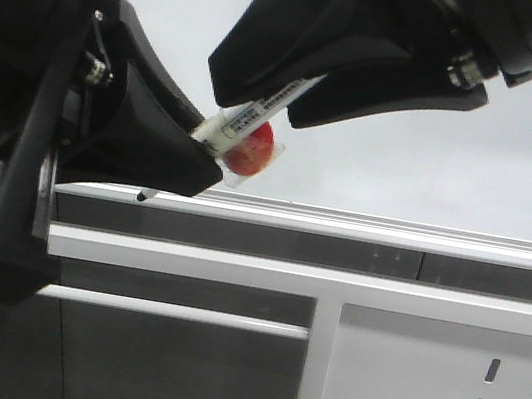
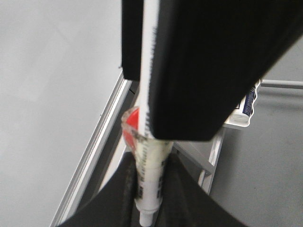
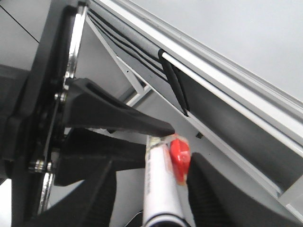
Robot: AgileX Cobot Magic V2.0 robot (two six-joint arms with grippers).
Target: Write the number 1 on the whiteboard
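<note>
The whiteboard (image 1: pixel 458 139) fills the back, with its silver rail (image 1: pixel 393 230) below; it also shows pale and bare in the wrist views (image 2: pixel 47 94) (image 3: pixel 227 33). The number 1 is out of view. A white marker pen (image 1: pixel 248 121) with a red piece (image 1: pixel 252 147) taped to it slants down to the left, its black tip (image 1: pixel 143 197) just in front of the rail. My left gripper (image 1: pixel 197 153) is shut on the pen's lower barrel (image 2: pixel 151 175). My right gripper (image 1: pixel 254 96) straddles the upper barrel (image 3: pixel 158 184), open, with a gap beside the pen.
Below the rail run white frame bars (image 1: pixel 235 268) and a white perforated panel (image 1: pixel 438 389). A small white object with blue print (image 2: pixel 246 106) lies on a ledge beyond the grippers. Both arms crowd the space in front of the board's lower left.
</note>
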